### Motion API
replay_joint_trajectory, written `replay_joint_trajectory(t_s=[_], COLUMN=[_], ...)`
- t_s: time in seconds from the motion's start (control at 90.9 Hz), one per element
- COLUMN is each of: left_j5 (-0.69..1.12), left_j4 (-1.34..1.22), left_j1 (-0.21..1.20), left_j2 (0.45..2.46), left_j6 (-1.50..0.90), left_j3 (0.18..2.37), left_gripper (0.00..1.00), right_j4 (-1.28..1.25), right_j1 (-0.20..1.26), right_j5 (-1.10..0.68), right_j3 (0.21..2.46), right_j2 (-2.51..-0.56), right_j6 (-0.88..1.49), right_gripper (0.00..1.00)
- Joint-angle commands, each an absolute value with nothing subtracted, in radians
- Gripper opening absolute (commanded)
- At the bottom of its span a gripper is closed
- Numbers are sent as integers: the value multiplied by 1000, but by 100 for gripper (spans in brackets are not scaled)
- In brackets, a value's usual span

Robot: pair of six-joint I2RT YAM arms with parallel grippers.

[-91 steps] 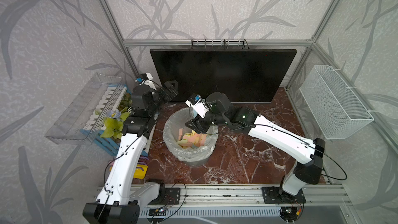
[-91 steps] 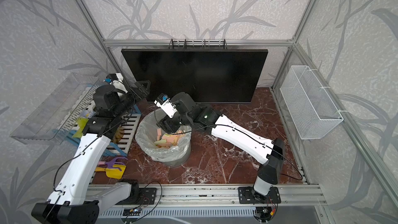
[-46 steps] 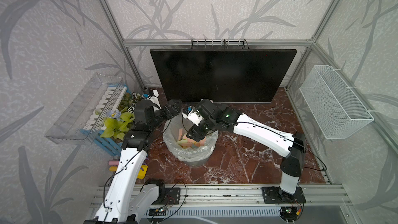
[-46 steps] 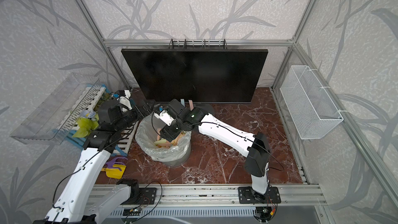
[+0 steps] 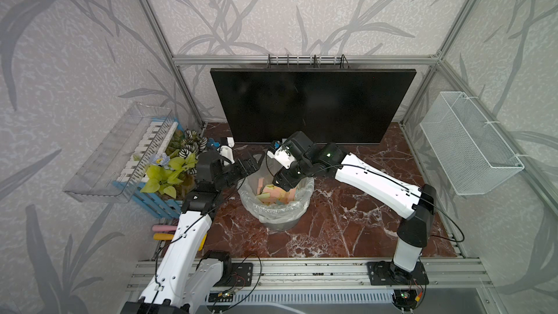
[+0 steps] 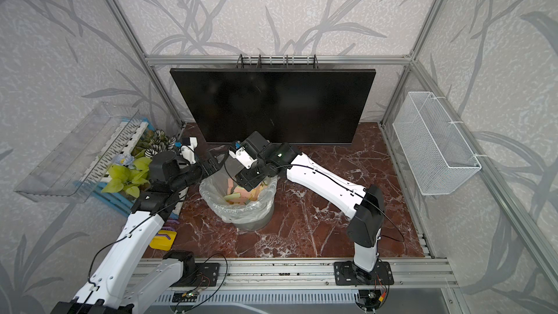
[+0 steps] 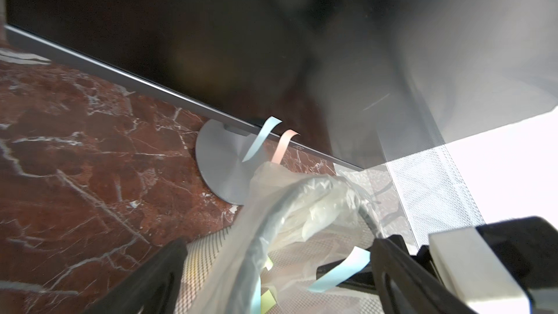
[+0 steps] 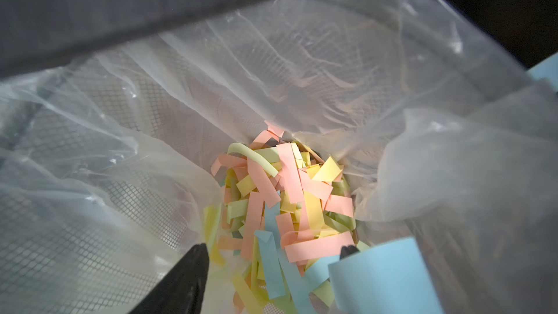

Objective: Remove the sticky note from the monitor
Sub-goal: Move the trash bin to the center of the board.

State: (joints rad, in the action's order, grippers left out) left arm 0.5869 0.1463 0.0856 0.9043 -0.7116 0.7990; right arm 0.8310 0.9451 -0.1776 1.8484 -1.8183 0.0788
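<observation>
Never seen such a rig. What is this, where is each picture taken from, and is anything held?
Two white robot arms work over a marble table, each ending in a two-fingered tool. The top views look down on everything; each wrist view rides on an arm. At the back stands the monitor; the left wrist view shows a blue note and a pink note on its lower edge. The right tool is open over a lined bin of coloured strips, a light-blue paper clinging to one finger. The left tool is open beside it.
</observation>
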Motion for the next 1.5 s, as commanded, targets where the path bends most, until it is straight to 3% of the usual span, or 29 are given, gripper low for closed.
replay_joint_trajectory(t_s=[0.0, 0.077, 0.165, 0.253, 0.385, 0.726, 1.484], left_j5=[616, 605, 567, 523, 502, 464, 430], left_j4=[73, 35, 7, -4, -27, -162, -379], left_j1=[107, 143, 211, 278, 310, 402, 723], left_j2=[886, 885, 892, 902, 911, 965, 1321], left_j6=[-740, -765, -787, -789, -806, -887, -914], left_j3=[782, 757, 738, 735, 726, 682, 873], left_gripper=[100, 100, 100, 100, 100, 100, 100], right_j4=[804, 793, 948, 873, 1033, 973, 1109], right_j1=[942, 942, 947, 950, 943, 842, 722], right_j5=[-232, -260, -260, -256, -206, -117, -18], right_j3=[1841, 1837, 1970, 1890, 1966, 1687, 1464], right_j2=[-1751, -1755, -1813, -1786, -1828, -1578, -1324], right_j6=[95, 106, 70, 73, 44, 106, 127], right_gripper=[74, 77, 78, 79, 79, 79, 80])
